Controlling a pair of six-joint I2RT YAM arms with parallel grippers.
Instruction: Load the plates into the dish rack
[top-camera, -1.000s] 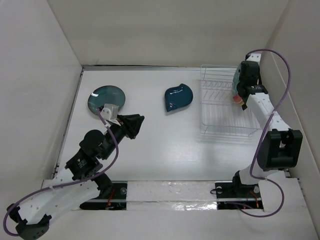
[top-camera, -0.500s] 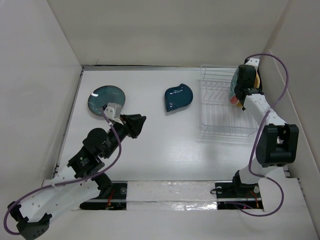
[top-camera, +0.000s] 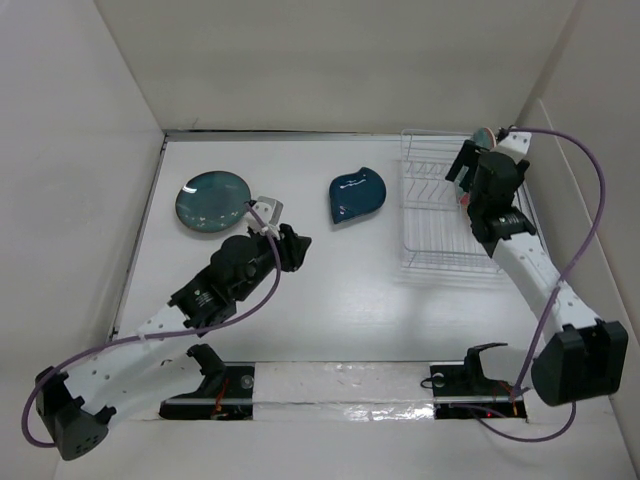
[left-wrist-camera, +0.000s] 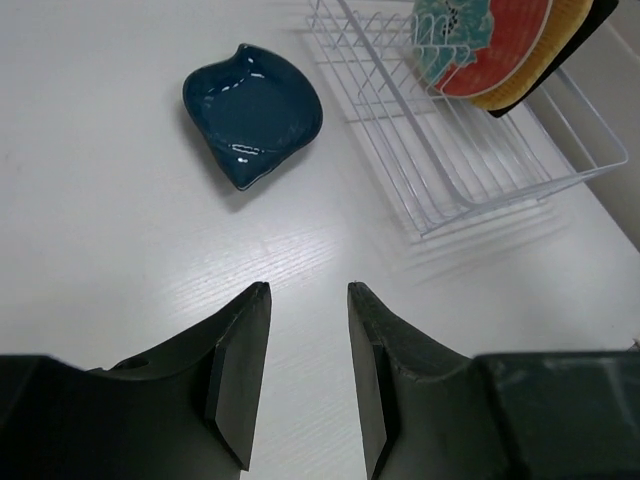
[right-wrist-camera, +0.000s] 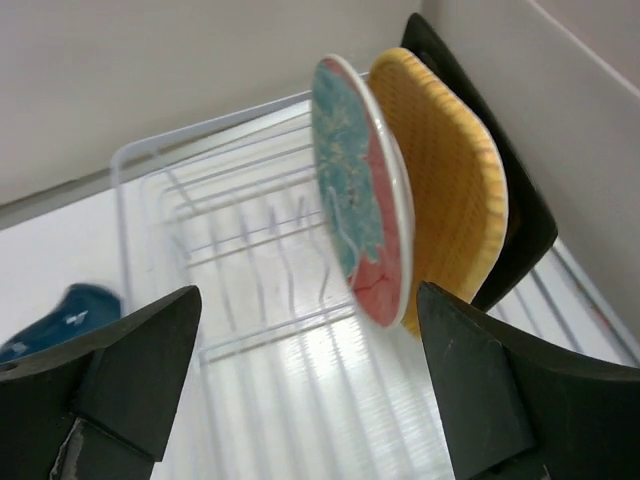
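Note:
Three plates stand on edge at the far right end of the dish rack (top-camera: 440, 235): the red-rimmed teal floral one (right-wrist-camera: 360, 200), the tan woven one (right-wrist-camera: 445, 180) and the black-rimmed one (right-wrist-camera: 520, 205). My right gripper (right-wrist-camera: 308, 295) is open, its jaws wide on either side of the floral plate's lower edge and not touching it. The navy leaf-shaped plate (top-camera: 357, 194) lies flat left of the rack. The round dark teal plate (top-camera: 213, 198) lies at the far left. My left gripper (left-wrist-camera: 308, 288) hovers open and empty over bare table, short of the leaf plate (left-wrist-camera: 252, 110).
The rack (left-wrist-camera: 470, 150) has empty tine rows left of the standing plates. White walls enclose the table on the left, back and right, and the right wall runs close behind the rack. Purple cables loop off both arms.
The right gripper opened wide and let go of the floral plate, which now stands in the rack. The left arm swung right toward the leaf plate and its jaws widened.

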